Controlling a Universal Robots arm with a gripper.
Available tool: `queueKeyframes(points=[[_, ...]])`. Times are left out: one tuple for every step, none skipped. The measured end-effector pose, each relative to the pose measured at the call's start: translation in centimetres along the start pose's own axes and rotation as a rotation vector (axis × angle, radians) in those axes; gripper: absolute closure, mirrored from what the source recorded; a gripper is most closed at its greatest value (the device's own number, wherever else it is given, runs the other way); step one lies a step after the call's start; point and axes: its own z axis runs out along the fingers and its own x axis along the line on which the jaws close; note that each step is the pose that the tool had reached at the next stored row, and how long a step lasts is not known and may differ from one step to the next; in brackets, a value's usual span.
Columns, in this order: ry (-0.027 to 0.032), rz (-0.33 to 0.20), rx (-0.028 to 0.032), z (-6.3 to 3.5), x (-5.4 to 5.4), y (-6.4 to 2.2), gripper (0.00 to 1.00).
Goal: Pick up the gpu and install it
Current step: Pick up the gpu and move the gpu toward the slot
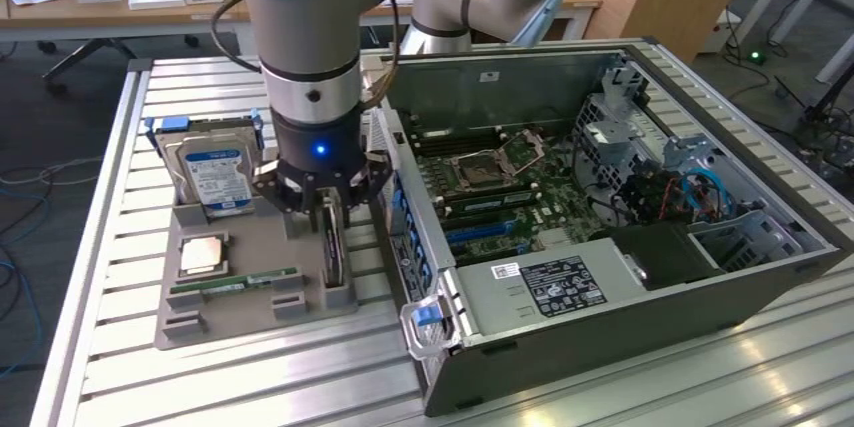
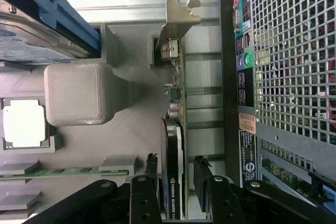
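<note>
Fingers (image 2: pixel 151 169) of the black gripper (image 2: pixel 176 165) are seen spread apart, one on either side of the gpu (image 2: pixel 174 129), a thin green circuit card with a black heatsink face and a silver end bracket. A narrow gap is left on each side, so nothing is gripped. From the exterior view's left to its right, a slatted aluminium table (image 1: pixel 94 347) is seen carrying a grey moulded holder (image 1: pixel 251 309). In the holder a silver hard drive with a blue label (image 1: pixel 214 179) is stood upright, a square silver processor chip (image 1: pixel 203 253) is laid flat, and a narrow green RAM stick (image 1: pixel 235 282) is laid beside it. Next to these, the gpu (image 1: pixel 331 252) is stood on its long edge in a slot of the holder, with the gripper (image 1: pixel 327 209) positioned directly over it. At the exterior view's right, an open dark grey computer case (image 1: pixel 667 327) is laid on its side on the table, with its green motherboard (image 1: pixel 514 187) exposed.
</note>
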Motion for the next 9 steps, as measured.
queueKeyframes(points=[[0.0002,0.000,0.0002,0.18,0.0,-0.02,0.58],[0.0002,0.000,0.0002,0.36,0.0,-0.03,0.58],[0.0002,0.000,0.0001,0.54,0.0,-0.04,0.58],[0.0001,0.000,0.0001,0.72,0.0,-0.05,0.58],[0.0002,0.000,0.0002,0.90,0.0,-0.05,0.58],[0.0002,0.000,0.0002,1.08,0.0,-0.06,0.58],[0.0001,0.000,0.0001,1.26,0.0,-0.07,0.58],[0.0001,0.000,0.0001,1.33,0.0,-0.07,0.58],[0.0003,0.000,0.0003,1.35,0.0,-0.08,0.58]])
